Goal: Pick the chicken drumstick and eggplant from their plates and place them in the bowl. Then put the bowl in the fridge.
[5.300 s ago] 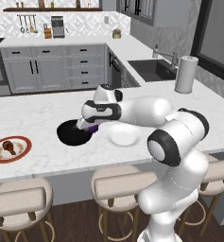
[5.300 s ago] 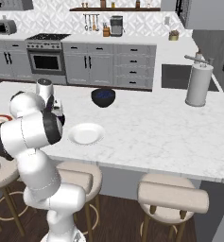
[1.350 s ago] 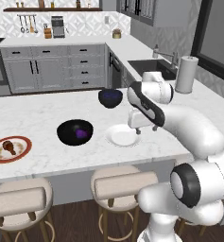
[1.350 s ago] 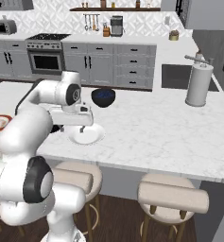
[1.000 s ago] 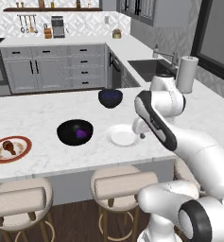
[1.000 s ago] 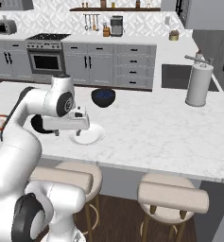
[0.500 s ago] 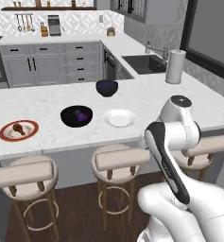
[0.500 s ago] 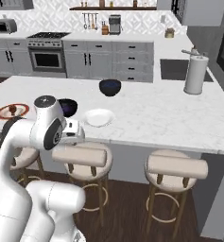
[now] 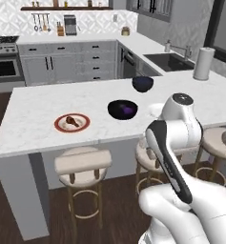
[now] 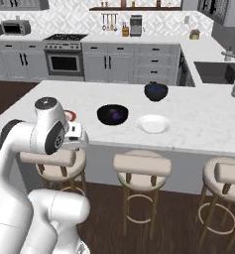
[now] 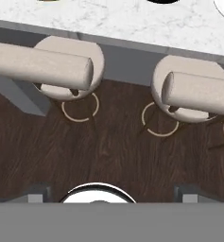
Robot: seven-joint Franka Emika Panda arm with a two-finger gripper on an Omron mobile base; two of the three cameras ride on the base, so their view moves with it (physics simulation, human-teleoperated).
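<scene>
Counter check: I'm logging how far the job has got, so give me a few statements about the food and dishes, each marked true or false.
1. The drumstick lies on the red-rimmed plate. True.
2. The black bowl is already in the fridge. False: it sits on the counter, between the red-rimmed plate and the white plate.
3. The eggplant is inside the black bowl. True.
4. The white plate has the eggplant on it. False: it is bare.
5. The small blue bowl stands farther back on the counter than the black bowl. True.
6. Three stools stand on top of the counter. False: they stand on the floor in front of it.
</scene>
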